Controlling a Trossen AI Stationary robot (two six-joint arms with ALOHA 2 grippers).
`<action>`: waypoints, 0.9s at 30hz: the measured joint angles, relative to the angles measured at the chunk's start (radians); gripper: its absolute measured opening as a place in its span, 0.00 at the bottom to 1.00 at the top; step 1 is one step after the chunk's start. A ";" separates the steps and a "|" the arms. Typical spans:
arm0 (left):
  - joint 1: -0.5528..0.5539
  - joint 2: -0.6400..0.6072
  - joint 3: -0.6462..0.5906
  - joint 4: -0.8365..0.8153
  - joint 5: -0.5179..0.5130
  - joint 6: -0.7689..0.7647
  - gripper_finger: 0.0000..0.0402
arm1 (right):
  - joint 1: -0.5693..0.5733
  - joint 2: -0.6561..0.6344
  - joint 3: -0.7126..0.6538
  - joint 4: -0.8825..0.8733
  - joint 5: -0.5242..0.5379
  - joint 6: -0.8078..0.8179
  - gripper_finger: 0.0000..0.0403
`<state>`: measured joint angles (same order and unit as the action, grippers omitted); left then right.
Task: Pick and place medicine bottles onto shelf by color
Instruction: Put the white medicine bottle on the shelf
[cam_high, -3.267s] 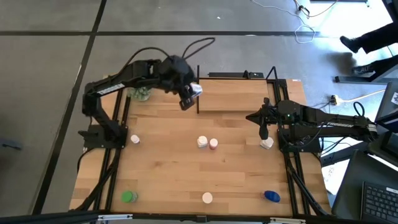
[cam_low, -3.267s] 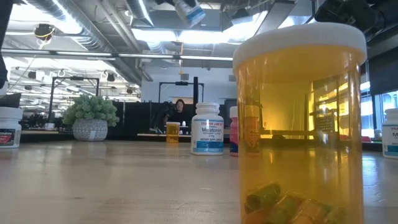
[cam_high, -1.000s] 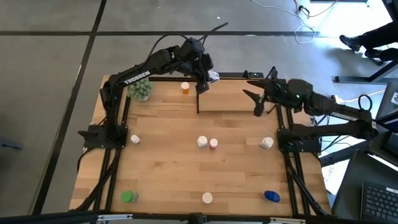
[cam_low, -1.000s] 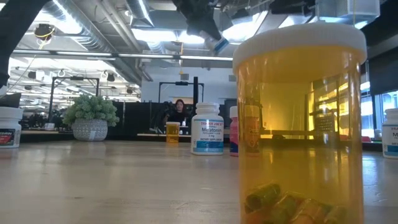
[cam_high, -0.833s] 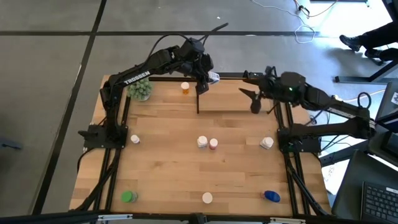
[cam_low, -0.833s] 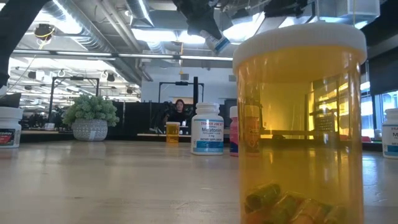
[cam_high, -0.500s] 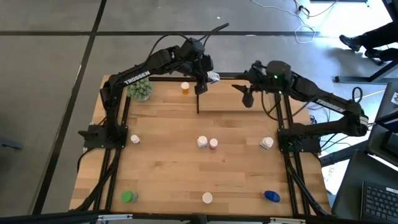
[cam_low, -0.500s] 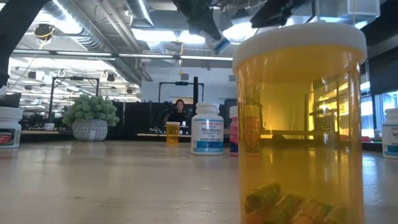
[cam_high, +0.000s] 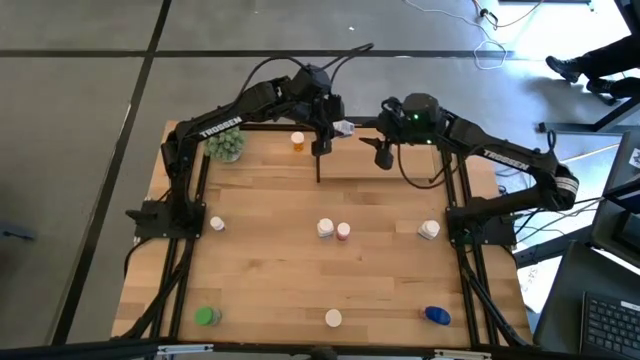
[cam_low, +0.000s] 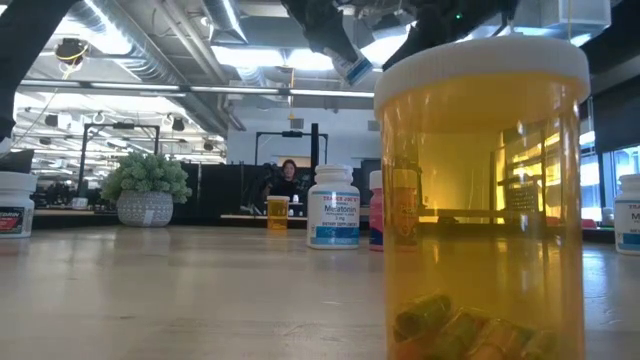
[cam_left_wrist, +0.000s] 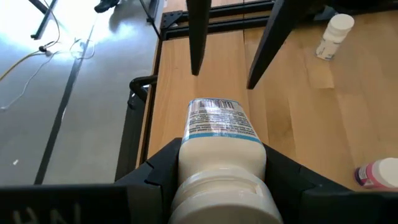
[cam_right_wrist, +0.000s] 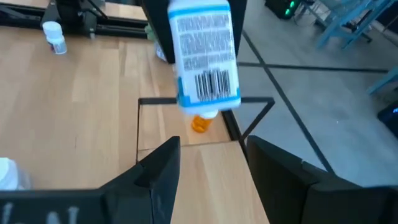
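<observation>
Above the table's far edge, left gripper (cam_high: 330, 128) clasps a white bottle (cam_left_wrist: 219, 144); right gripper (cam_high: 383, 152) gapes beside it.

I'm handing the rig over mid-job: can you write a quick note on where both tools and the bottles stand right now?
Left tool: shut on the white bottle, raised near the shelf at the table's far edge.
Right tool: open, empty, facing that bottle at close range.
Done: orange bottle at the far edge, by the plant.
Left: seven bottles on the table, including green, blue and pink.
</observation>
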<state>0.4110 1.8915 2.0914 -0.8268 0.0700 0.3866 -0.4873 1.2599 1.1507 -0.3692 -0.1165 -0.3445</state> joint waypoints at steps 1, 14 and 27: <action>0.000 0.000 0.000 0.000 0.000 0.000 0.37 | 0.000 0.006 0.000 0.014 -0.001 -0.001 0.47; 0.001 0.000 0.000 -0.003 -0.007 0.010 0.37 | -0.001 0.057 0.000 0.097 -0.042 -0.001 0.47; 0.035 0.042 -0.002 -0.077 -0.114 0.010 0.37 | -0.001 -0.028 0.000 0.093 0.073 0.007 0.47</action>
<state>0.4462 1.9337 2.0893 -0.9037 -0.0442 0.3962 -0.4881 1.2318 1.1503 -0.2760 -0.0431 -0.3375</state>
